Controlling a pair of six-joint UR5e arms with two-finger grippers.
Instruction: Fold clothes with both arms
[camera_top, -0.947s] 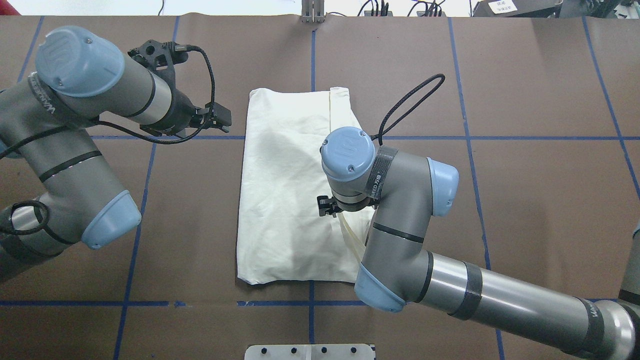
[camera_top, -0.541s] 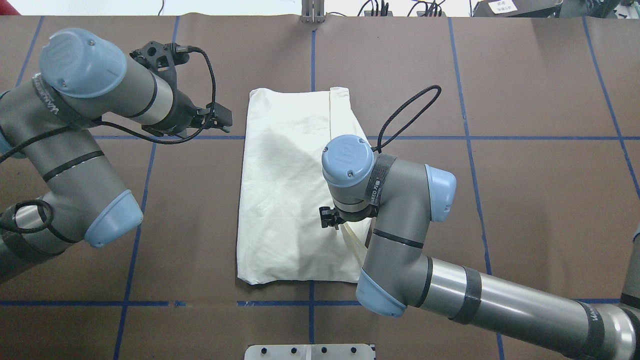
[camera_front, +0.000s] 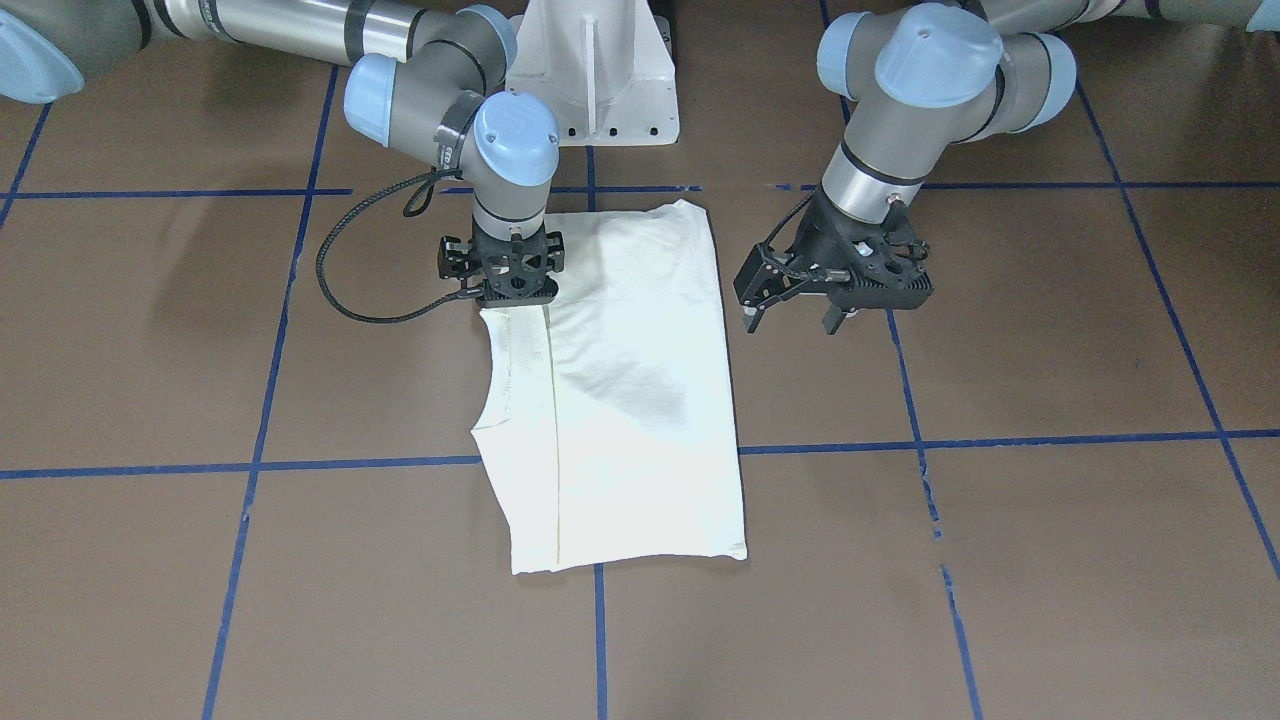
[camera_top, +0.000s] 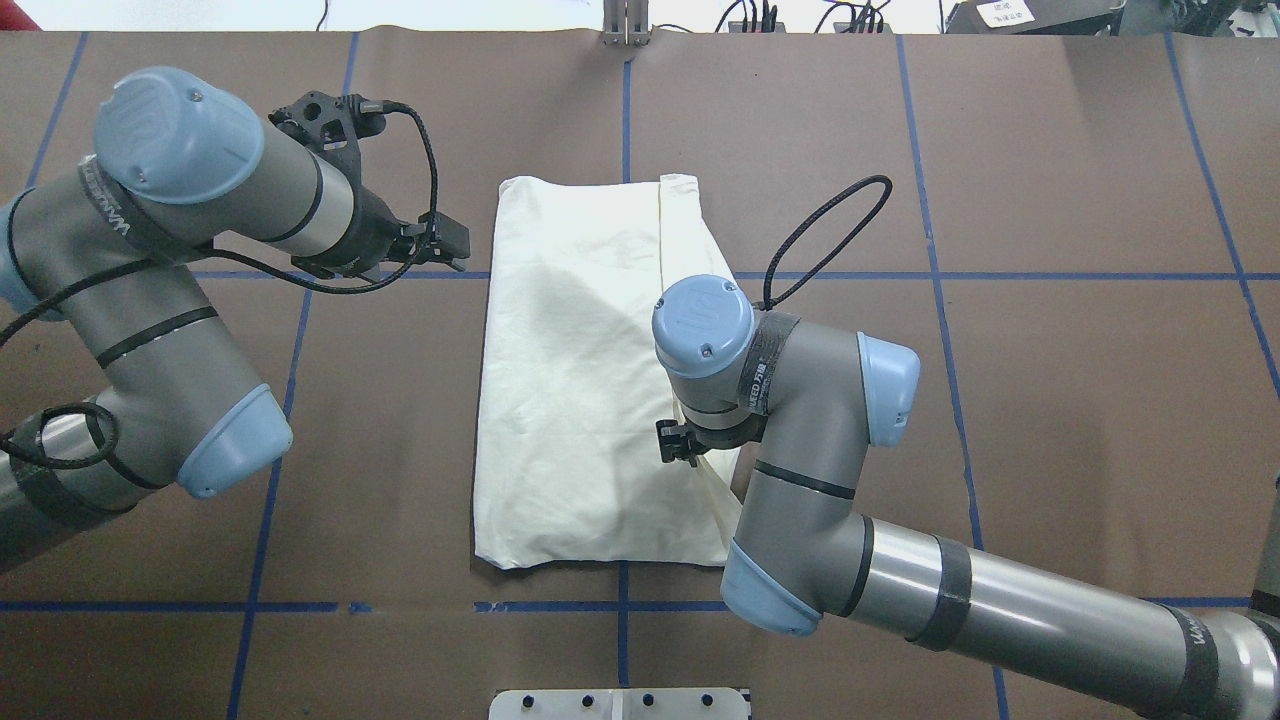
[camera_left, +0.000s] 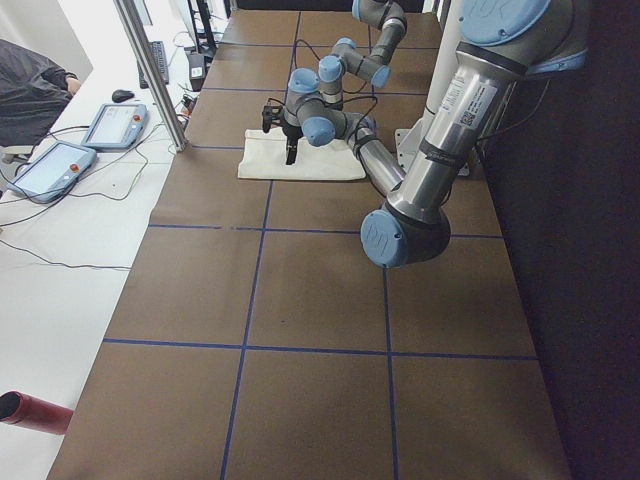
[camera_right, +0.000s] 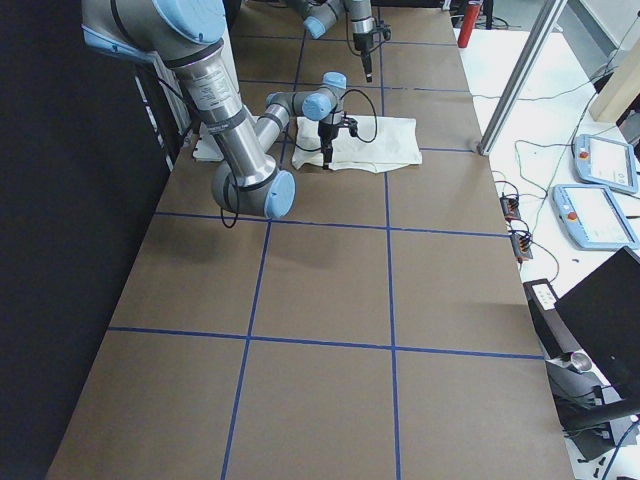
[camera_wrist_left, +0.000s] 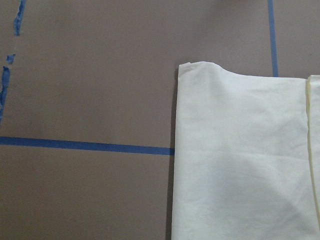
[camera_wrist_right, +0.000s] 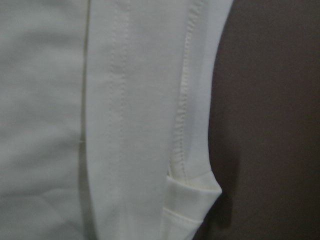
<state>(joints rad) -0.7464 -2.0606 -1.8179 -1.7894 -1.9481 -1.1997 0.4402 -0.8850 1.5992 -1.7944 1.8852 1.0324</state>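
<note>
Fingertips of the right gripper (camera_front: 515, 290) hidden against cloth; whether they pinch it cannot be told.
Blue tape lines (camera_front: 900, 442) cross the brown counter (camera_front: 1000, 560). The left gripper (camera_front: 790, 320), jaws apart, hangs just left of the T-shirt (camera_front: 630, 400), which lies mid-counter, folded lengthwise, plain pale side up.

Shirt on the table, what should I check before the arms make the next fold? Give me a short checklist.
1. Shirt flat, folded lengthwise, plain side up: ok.
2. Right tool low over the shirt near its right edge: ok.
3. Right tool gripping cloth: cannot tell, fingers hidden.
4. Left tool open: ok.
5. Left tool on the cloth: not ok, it hangs beside the shirt over bare table.
</note>
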